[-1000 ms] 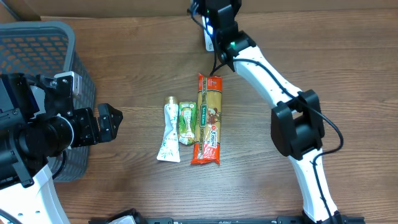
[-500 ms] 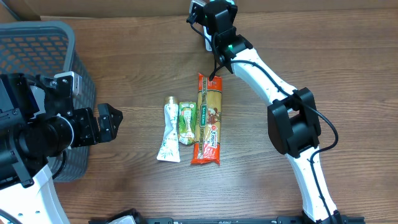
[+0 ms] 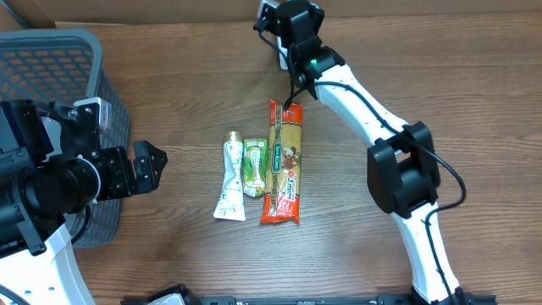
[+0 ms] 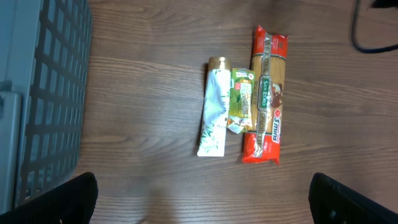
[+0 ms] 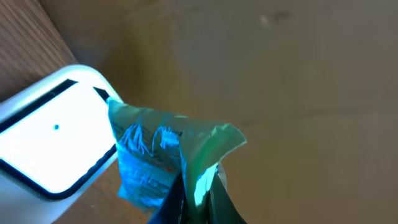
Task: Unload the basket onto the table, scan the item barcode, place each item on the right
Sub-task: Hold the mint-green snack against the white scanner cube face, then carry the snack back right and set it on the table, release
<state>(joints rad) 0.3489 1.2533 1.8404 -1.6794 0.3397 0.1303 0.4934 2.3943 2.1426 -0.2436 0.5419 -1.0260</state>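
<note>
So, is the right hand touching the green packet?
Touching. The right wrist view shows the green packet pinched in the shut right hand, its crumpled end sticking out above the grip.

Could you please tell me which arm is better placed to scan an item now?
Right. The right gripper is shut on a green packet held close to the white scanner; the left gripper is open and empty, beside the basket.

Tube [image 3: 229, 178], packet [image 3: 254, 168], pasta pack [image 3: 283, 163] lie parallel (side by side).
</note>
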